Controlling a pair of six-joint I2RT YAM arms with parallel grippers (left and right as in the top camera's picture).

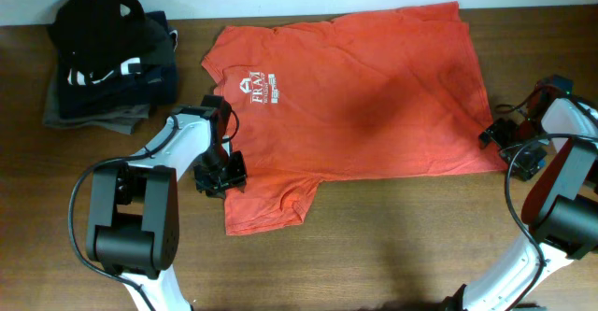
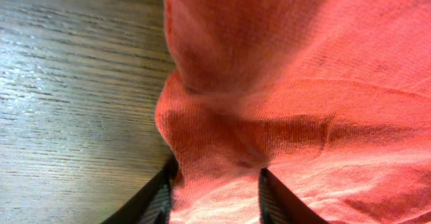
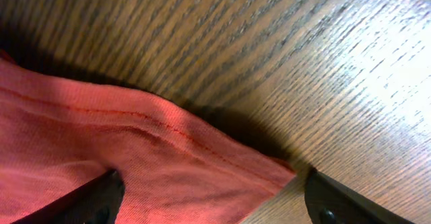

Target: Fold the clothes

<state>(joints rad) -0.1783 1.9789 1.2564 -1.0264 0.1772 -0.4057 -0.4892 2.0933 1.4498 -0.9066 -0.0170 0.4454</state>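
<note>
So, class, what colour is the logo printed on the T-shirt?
White; the logo on the orange-red T-shirt shows best overhead.

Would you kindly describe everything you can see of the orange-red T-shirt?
The T-shirt is orange-red knit cotton by its look, short-sleeved, with a small white logo on the chest. It lies spread flat, lightly wrinkled, on the wooden table, hem to the right overhead. The left gripper straddles a bunched fold near one sleeve; the open right gripper straddles the hem corner.
</note>
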